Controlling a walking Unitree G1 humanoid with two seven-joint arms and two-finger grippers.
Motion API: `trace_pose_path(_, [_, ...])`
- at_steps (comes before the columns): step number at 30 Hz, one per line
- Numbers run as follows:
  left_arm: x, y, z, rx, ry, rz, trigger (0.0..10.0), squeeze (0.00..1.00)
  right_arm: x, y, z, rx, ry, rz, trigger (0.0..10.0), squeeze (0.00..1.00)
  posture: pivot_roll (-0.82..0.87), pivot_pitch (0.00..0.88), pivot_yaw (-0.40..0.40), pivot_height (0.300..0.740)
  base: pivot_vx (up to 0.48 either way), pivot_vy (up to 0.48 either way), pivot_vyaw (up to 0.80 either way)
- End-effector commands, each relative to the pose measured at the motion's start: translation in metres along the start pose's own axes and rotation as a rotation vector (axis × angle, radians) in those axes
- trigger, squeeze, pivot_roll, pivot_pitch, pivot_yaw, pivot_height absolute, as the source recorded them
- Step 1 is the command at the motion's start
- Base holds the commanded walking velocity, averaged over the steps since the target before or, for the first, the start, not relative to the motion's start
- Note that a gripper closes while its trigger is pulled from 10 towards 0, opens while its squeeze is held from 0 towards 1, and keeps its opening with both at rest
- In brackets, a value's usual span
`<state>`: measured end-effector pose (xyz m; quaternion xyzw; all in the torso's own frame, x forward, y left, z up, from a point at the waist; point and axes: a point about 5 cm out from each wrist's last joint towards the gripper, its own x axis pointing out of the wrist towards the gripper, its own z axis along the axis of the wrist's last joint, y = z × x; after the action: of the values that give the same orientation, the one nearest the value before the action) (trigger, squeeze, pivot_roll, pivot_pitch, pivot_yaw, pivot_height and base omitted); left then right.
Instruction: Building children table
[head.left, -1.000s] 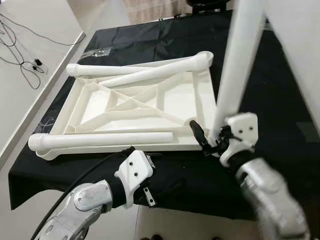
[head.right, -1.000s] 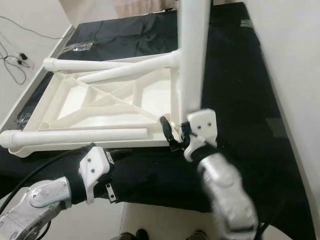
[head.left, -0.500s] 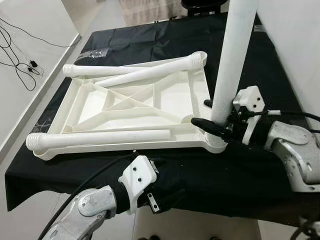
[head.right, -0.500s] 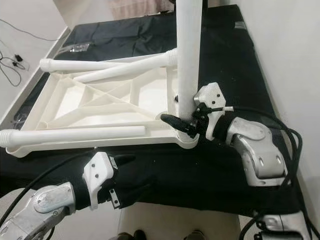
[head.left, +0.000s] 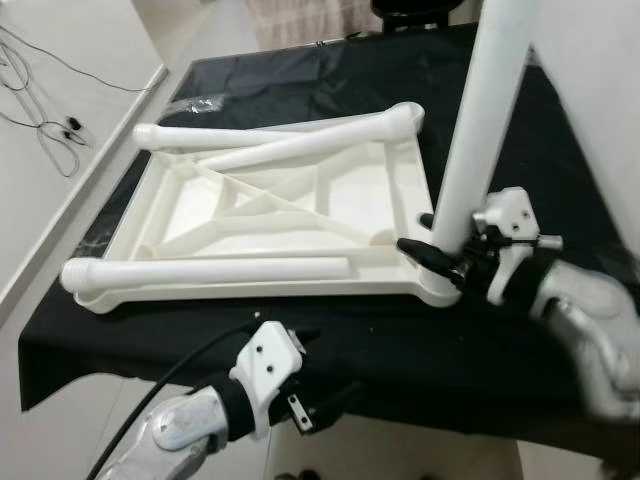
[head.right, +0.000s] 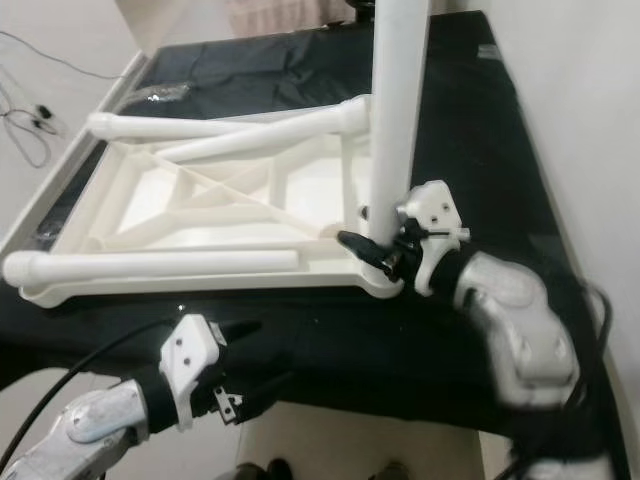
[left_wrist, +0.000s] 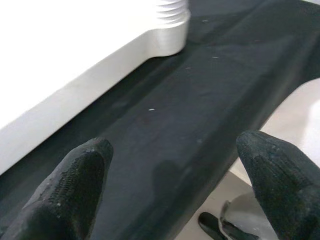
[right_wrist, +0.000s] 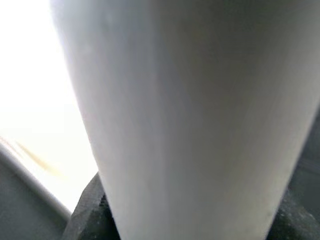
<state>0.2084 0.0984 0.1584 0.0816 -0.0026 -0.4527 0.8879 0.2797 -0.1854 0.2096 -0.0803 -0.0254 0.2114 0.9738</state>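
Head cam, tabletop: your white plastic tabletop (head.left: 270, 215) is lying upside down on the black cloth (head.left: 300, 85), ribs facing up.
Head cam, loose legs: three white legs (head.left: 215, 270) are lying across the underside, one along the near edge and two (head.left: 290, 145) up at the far edge.
Head cam, upright leg: the fourth leg (head.left: 480, 130) stands up at the near right corner, pretty much in the corner socket.
Head cam, right gripper: your right gripper (head.left: 432, 243) has its black fingers clamped round the bottom of that upright leg.
Head cam, left gripper: left gripper (head.right: 250, 358) sits low at the front edge of the cloth, off the tabletop.
Left wrist cam: both fingertips (left_wrist: 75, 185) spread wide, holding nothing, black cloth between them, tabletop's edge (left_wrist: 80, 75) just ahead.
Right wrist cam: the upright leg (right_wrist: 195, 115) is right up against the lens, so yeah, gripped.
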Motion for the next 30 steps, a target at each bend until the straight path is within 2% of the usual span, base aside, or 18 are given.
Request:
trace_pose_path(1, [-0.006, 0.001, -0.006, -0.013, -0.004, 0.043, 10.0, 0.00, -0.032, 0.029, -0.057, 0.103, 0.301, -0.289, 0.0, 0.00, -0.01, 0.257, 0.148, 0.740, 0.000, 0.000, 0.00])
trace_pose_path(2, [-0.006, 0.001, -0.006, -0.013, -0.004, 0.043, 10.0, 0.00, -0.032, 0.029, -0.057, 0.103, 0.301, -0.289, 0.0, 0.00, -0.01, 0.257, 0.148, 0.740, 0.000, 0.000, 0.00])
trace_pose_path(4, [-0.007, 0.001, -0.007, -0.013, -0.017, 0.056, 10.0, 0.00, -0.046, 0.044, -0.065, 0.147, 0.354, -0.369, 0.0, 0.00, 0.00, 0.258, 0.154, 0.740, 0.000, 0.000, 0.00])
trace_pose_path(7, [-0.007, 0.002, -0.008, -0.014, -0.036, 0.068, 10.0, 0.00, -0.039, 0.049, -0.065, 0.149, 0.340, -0.332, 0.0, 0.00, -0.01, 0.247, 0.163, 0.740, 0.000, 0.000, 0.00])
trace_pose_path(8, [-0.007, 0.002, -0.009, -0.014, -0.043, 0.072, 10.0, 0.00, -0.037, 0.050, -0.064, 0.148, 0.337, -0.328, 3.8, 0.00, -0.01, 0.247, 0.163, 0.740, 0.000, 0.000, 0.00])
trace_pose_path(9, [-0.007, 0.002, -0.009, -0.014, -0.043, 0.072, 10.0, 0.00, -0.037, 0.050, -0.064, 0.148, 0.337, -0.328, 3.8, 0.00, -0.01, 0.247, 0.163, 0.740, 0.000, 0.000, 0.00])
trace_pose_path(10, [-0.007, 0.002, -0.010, -0.020, -0.054, 0.066, 10.0, 0.00, -0.029, 0.052, -0.062, 0.140, 0.322, -0.294, 9.3, 0.00, -0.01, 0.238, 0.161, 0.740, 0.000, 0.000, 0.00])
trace_pose_path(11, [-0.005, 0.002, -0.012, -0.026, -0.063, 0.060, 10.0, 0.00, -0.023, 0.054, -0.059, 0.137, 0.302, -0.253, 10.0, 0.00, -0.01, 0.233, 0.155, 0.740, 0.000, 0.000, 0.00])
trace_pose_path(13, [-0.004, 0.001, -0.013, -0.028, -0.071, 0.050, 10.0, 0.00, -0.017, 0.056, -0.055, 0.143, 0.276, -0.209, 10.0, 0.00, -0.01, 0.230, 0.154, 0.740, 0.000, 0.000, 0.00])
trace_pose_path(14, [-0.002, 0.000, -0.014, -0.033, -0.080, 0.034, 10.0, 0.00, -0.008, 0.059, -0.049, 0.185, 0.224, -0.117, 10.0, 1.00, 0.00, 0.222, 0.148, 0.740, 0.000, 0.000, 0.00])
trace_pose_path(18, [0.002, -0.002, -0.016, -0.040, -0.090, 0.006, 10.0, 0.00, 0.004, 0.056, -0.031, 0.212, 0.106, -0.019, 10.0, 1.00, 0.00, 0.212, 0.146, 0.740, 0.000, 0.000, 0.00])
trace_pose_path(21, [0.002, -0.002, -0.016, -0.040, -0.090, 0.006, 10.0, 0.00, 0.004, 0.056, -0.031, 0.212, 0.106, -0.019, 10.0, 1.00, 0.00, 0.212, 0.146, 0.740, 0.000, 0.000, 0.00])
trace_pose_path(22, [0.003, -0.003, -0.016, -0.042, -0.093, -0.015, 10.0, 0.00, 0.008, 0.055, -0.022, 0.211, 0.059, 0.055, 10.0, 0.00, 0.00, 0.204, 0.144, 0.740, 0.000, 0.000, 0.00])
trace_pose_path(23, [0.003, -0.003, -0.016, -0.042, -0.093, -0.015, 10.0, 0.00, 0.008, 0.055, -0.022, 0.211, 0.059, 0.055, 10.0, 0.00, 0.00, 0.204, 0.144, 0.740, 0.000, 0.000, 0.00])
trace_pose_path(24, [0.007, -0.005, -0.018, -0.049, -0.100, -0.042, 10.0, 0.00, 0.014, 0.044, -0.013, 0.167, 0.020, 0.166, 10.0, 0.00, 0.01, 0.181, 0.129, 0.740, 0.000, 0.000, 0.00])
trace_pose_path(26, [0.007, -0.005, -0.018, -0.049, -0.100, -0.042, 10.0, 0.00, 0.014, 0.044, -0.013, 0.167, 0.020, 0.166, 10.0, 0.00, 0.01, 0.181, 0.129, 0.740, 0.000, 0.000, 0.00])
trace_pose_path(27, [0.013, -0.008, -0.020, -0.068, -0.116, -0.073, 10.0, 0.00, 0.019, 0.023, -0.002, 0.060, -0.009, 0.371, 10.0, 0.00, 0.01, 0.159, 0.116, 0.740, 0.000, 0.000, 0.00])
trace_pose_path(30, [0.017, -0.009, -0.023, -0.089, -0.126, -0.088, 10.0, 0.00, 0.019, 0.009, 0.001, 0.004, 0.008, 0.529, 10.0, 0.00, 0.01, 0.139, 0.103, 0.740, 0.000, 0.000, 0.00])
